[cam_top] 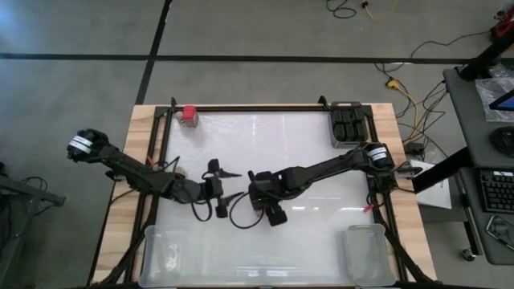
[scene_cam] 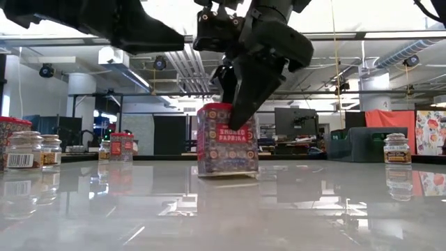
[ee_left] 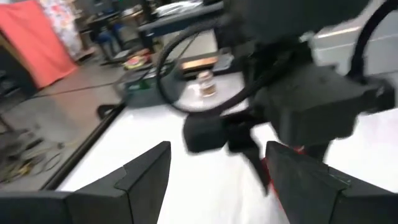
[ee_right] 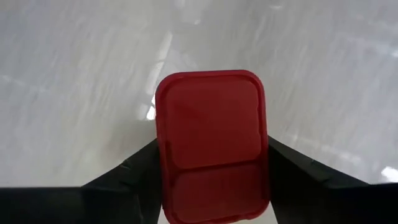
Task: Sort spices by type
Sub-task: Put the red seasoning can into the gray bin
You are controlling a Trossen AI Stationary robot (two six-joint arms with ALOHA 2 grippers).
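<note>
Mid-table, between my right gripper's point(ee_right: 211, 180) fingers, stands a blocky tin point(scene_cam: 227, 139) labelled "SMOKED PAPRIKA", patterned sides, flat red lid. My fingers flank it; I cannot tell whether they grip. My left gripper point(cam_top: 227, 186) hangs just beside, jaws apart, empty. Round jars point(scene_cam: 28, 150) stand further off.

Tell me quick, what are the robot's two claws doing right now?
Left gripper: open, holding nothing.
Right gripper: fingers on both sides of the red-topped paprika tin; a firm grip cannot be told.
</note>
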